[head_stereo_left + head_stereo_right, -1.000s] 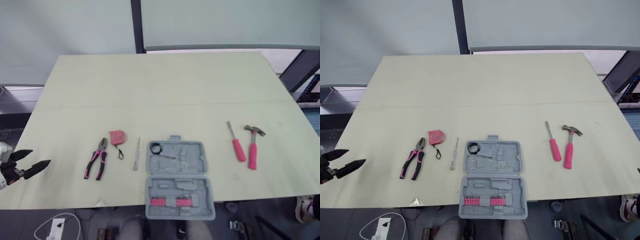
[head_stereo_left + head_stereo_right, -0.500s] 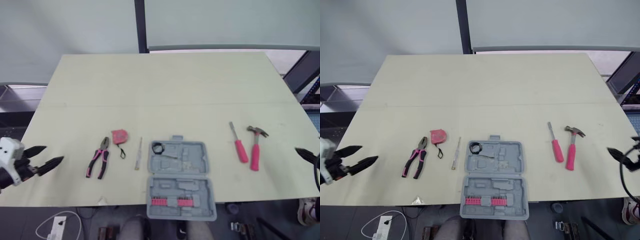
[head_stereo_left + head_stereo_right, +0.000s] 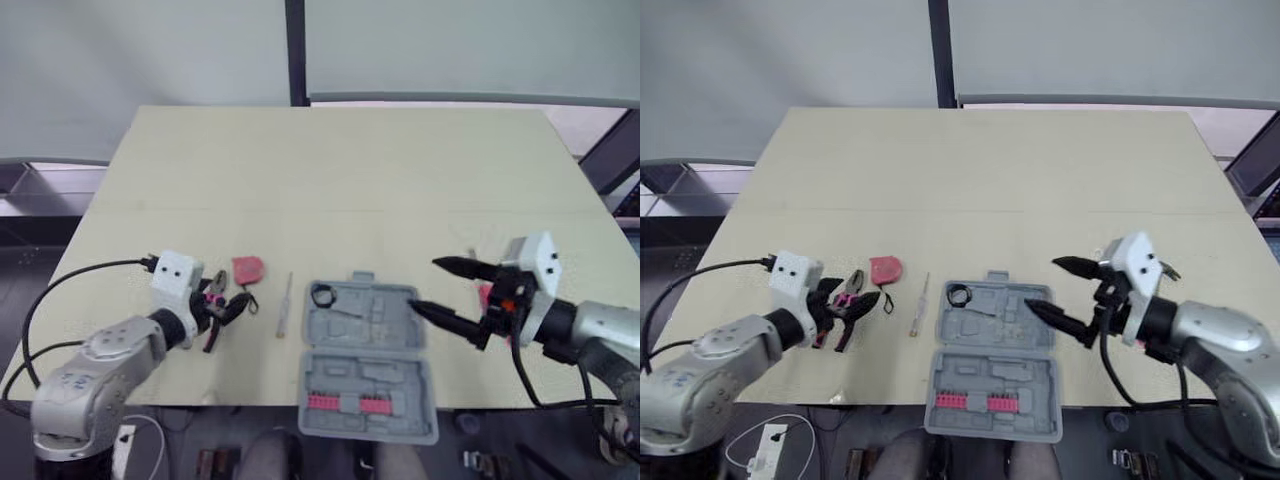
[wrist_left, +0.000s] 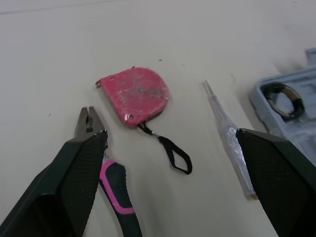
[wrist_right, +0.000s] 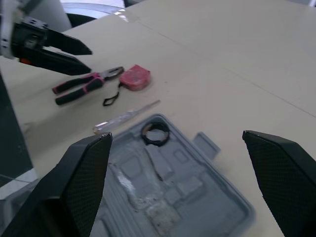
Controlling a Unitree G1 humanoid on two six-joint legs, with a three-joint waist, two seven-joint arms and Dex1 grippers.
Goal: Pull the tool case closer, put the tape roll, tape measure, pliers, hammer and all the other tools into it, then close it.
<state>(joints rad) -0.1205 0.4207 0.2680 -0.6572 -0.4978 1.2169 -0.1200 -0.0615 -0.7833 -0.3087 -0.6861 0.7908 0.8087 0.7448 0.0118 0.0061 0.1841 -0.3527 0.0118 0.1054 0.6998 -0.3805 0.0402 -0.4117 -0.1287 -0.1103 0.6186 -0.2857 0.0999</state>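
Tabletop point(image 3: 330, 160) wide open up top, tools low by the front edge. Swung in from both sides: left gripper point(image 4: 170, 134) over pliers point(image 4: 116, 192), right gripper point(image 3: 424, 284) over tool case point(image 3: 365, 350), both spread apart.

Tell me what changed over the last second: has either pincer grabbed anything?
Left pincer swung in from the table's left edge and hovers open over the pliers. Right pincer came in from the right, open above the tool case. Nothing is held. Case, pliers and tape measure lie where they were.
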